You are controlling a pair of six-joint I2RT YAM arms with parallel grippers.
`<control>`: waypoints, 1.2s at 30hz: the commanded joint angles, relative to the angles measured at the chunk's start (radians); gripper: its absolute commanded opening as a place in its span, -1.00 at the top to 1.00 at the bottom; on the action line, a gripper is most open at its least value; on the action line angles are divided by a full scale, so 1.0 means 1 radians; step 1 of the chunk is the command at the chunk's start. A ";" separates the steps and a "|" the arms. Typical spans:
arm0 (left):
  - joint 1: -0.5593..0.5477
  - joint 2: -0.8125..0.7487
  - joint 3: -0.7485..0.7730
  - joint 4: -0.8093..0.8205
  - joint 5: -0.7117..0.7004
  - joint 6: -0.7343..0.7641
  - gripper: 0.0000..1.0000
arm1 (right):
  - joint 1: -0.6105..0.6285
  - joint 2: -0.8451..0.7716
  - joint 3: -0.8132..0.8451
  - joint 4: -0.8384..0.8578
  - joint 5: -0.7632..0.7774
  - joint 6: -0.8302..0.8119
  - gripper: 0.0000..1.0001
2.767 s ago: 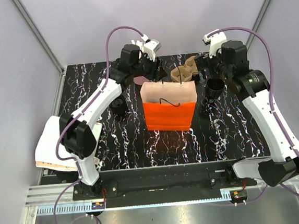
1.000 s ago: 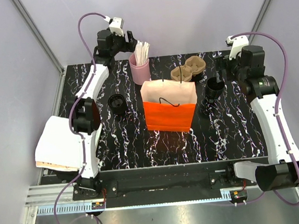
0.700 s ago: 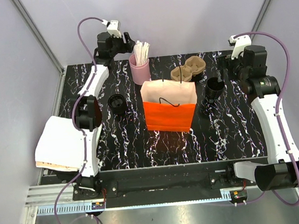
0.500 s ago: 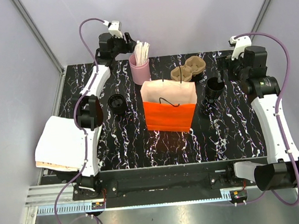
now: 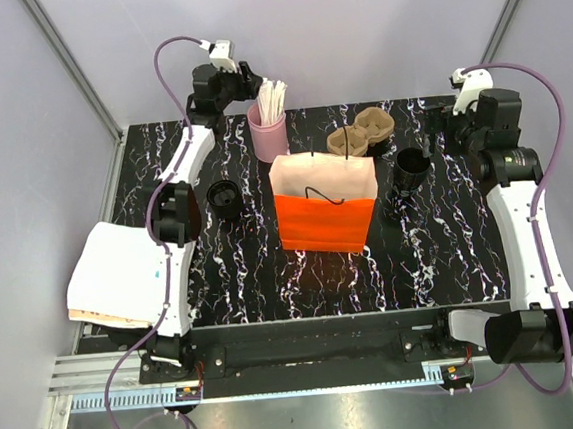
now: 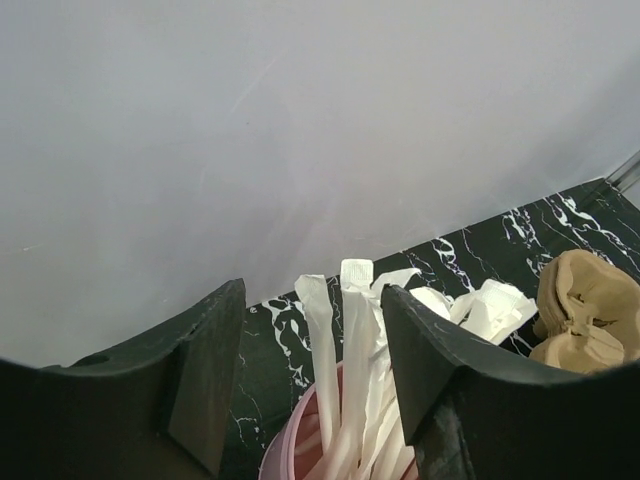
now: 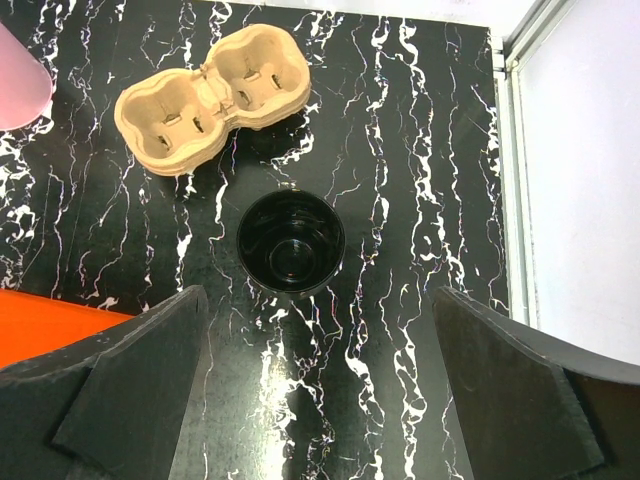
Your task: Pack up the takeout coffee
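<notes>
Black marbled table [image 5: 242, 279] is laid out as it was a few seconds ago, but both arms are placed differently. The left gripper [image 6: 312, 292], then over the pink holder [image 5: 269, 136], is now at the table's back edge, just left of that holder. The right gripper [image 7: 320, 300], then close over the tall black cup stack [image 5: 409, 169], is now drawn off toward the right rear corner. Nothing on the table is shifted.

The takeout coffee [image 5: 225, 197] is seen as a small, squat, round black cup with a ringed black top. It stands upright on the table left of the orange paper bag [image 5: 324, 221], apart from the bag and from both grippers.

The left gripper's fingers are held apart, and the holder's white wrapped sticks [image 6: 355, 330] are framed between them; whether any stick is touched cannot be told. The right gripper's jaws are spread wide and nothing is held. The stack and the cardboard cup carrier [image 7: 210, 90] are viewed beneath them.
</notes>
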 commanded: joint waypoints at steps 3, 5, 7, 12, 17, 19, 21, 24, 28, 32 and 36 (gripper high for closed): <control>0.001 0.034 0.071 0.092 -0.052 -0.003 -0.14 | -0.028 -0.039 -0.004 0.041 -0.054 0.031 -0.99; 0.001 0.043 0.079 0.096 -0.057 -0.003 -0.12 | -0.036 -0.038 -0.006 0.042 -0.063 0.034 -0.99; 0.001 0.048 0.084 0.106 -0.058 -0.003 -0.09 | -0.042 -0.038 -0.009 0.042 -0.072 0.035 -0.98; 0.001 0.063 0.090 0.118 -0.045 -0.007 0.10 | -0.054 -0.039 -0.014 0.045 -0.084 0.038 -0.96; 0.001 0.069 0.093 0.119 -0.029 -0.017 0.44 | -0.060 -0.036 -0.012 0.044 -0.095 0.043 -0.96; 0.001 0.069 0.093 0.116 -0.028 -0.020 0.51 | -0.062 -0.033 -0.012 0.044 -0.098 0.045 -0.96; 0.003 0.068 0.091 0.118 -0.026 -0.021 0.66 | -0.063 -0.033 -0.011 0.045 -0.101 0.048 -0.96; 0.001 0.063 0.087 0.119 -0.019 -0.029 0.85 | -0.063 -0.033 -0.011 0.045 -0.104 0.048 -0.96; 0.003 0.051 0.074 0.119 -0.009 -0.038 1.00 | -0.065 -0.042 -0.015 0.044 -0.111 0.049 -0.96; 0.001 0.005 0.044 0.107 0.004 -0.040 1.00 | -0.065 -0.046 -0.014 0.045 -0.115 0.052 -0.96; 0.007 -0.061 -0.007 0.077 0.017 -0.041 1.00 | -0.065 -0.049 -0.017 0.042 -0.124 0.055 -0.96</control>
